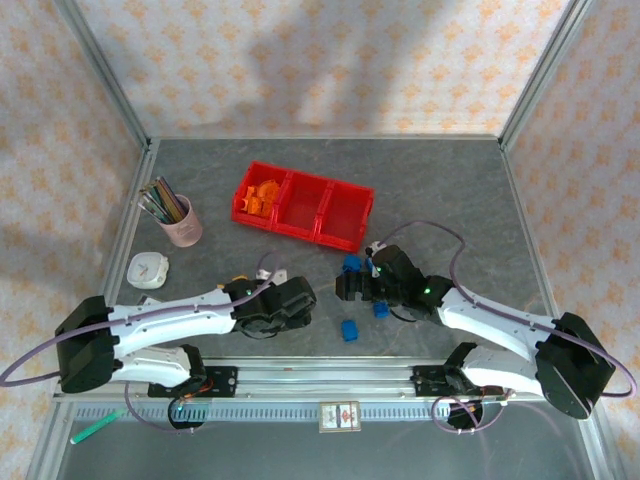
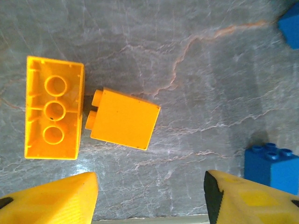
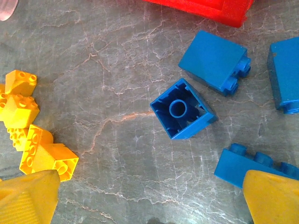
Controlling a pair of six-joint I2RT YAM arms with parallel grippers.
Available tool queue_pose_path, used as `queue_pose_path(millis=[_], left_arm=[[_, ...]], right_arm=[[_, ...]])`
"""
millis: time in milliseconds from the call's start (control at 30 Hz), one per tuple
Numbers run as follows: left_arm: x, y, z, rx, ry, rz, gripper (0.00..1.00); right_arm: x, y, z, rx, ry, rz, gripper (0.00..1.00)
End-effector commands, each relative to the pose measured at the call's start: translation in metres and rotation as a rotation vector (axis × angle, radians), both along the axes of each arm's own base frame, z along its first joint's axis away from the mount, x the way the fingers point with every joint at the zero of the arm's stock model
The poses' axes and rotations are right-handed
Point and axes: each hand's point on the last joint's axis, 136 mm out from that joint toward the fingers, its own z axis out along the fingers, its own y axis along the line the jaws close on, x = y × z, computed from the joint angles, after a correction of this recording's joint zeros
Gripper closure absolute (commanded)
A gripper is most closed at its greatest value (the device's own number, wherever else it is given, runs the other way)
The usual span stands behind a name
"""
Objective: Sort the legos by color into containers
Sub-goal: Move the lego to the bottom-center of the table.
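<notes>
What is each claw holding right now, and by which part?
Nothing. The left gripper and the right gripper both stand open, with bare table between the jaws.

It is a lab robot cell: silver metal posts [image 1: 105,72] and peach floral-print backdrop panels [image 1: 330,60] enclose a grey stone-patterned tabletop [image 1: 450,190], with two black-and-white robot arms [image 1: 180,318] bolted along a metal rail [image 1: 330,375].
</notes>
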Motion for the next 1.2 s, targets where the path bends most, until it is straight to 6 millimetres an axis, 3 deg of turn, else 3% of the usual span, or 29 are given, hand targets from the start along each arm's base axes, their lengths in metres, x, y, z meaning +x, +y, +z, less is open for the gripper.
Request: queue_pose_path(millis=[0, 367, 500, 800, 1033, 1167], left_arm=[[-0.004, -0.008, -0.016, -0.021, 0.032, 0.028, 0.34], [0.011, -0.015, -0.037, 0.073, 0.024, -0.010, 0.31], [0.031, -0.019, -0.034, 0.101, -0.008, -0.007, 0.31], [0.071, -0.008, -0.034, 0.175, -0.069, 0.059, 0.31], [0.100, -0.016, -0.037, 0.207, -0.098, 0.061, 0.33], [0.102, -0.015, -0.039, 0.212, -0.105, 0.063, 0.37]], right_arm=[[0.007, -0.001, 0.007, 0.003, -0.034, -0.029, 0.00], [0.011, -0.002, 0.013, 0.000, -0.050, -0.043, 0.00], [0.012, -0.002, 0.013, -0.013, -0.049, -0.039, 0.00], [0.016, -0.011, 0.012, -0.004, -0.039, -0.082, 0.00], [0.020, -0.020, 0.010, 0.020, -0.012, -0.109, 0.00], [0.020, -0.025, 0.009, 0.024, -0.004, -0.121, 0.00]])
